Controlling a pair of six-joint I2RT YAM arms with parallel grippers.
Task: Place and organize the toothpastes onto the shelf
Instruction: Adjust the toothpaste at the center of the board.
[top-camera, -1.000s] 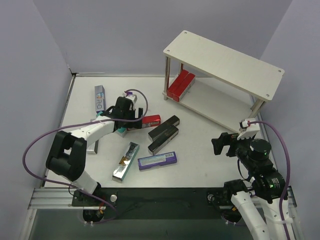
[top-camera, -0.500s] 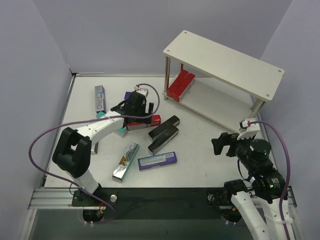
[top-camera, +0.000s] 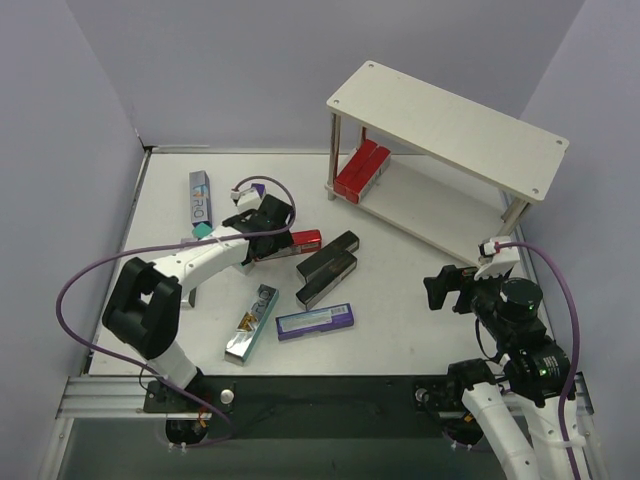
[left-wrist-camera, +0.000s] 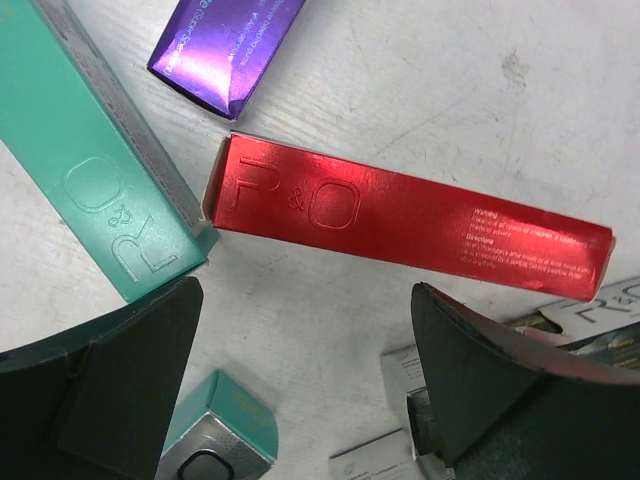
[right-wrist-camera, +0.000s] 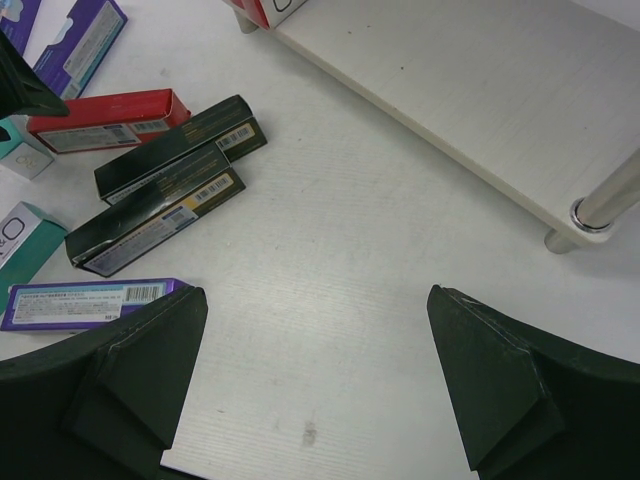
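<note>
Shows left gripper (left-wrist-camera: 305, 330) spread wide just above a red carton (left-wrist-camera: 410, 215) lying flat on the table (top-camera: 400, 290), gripping nothing. Shows right gripper (right-wrist-camera: 315, 370) wide too, empty, well apart from the loose cartons. Finds two red toothpastes (top-camera: 360, 172) on the shelf (top-camera: 450, 125), lower board, probably touching each other.
</note>
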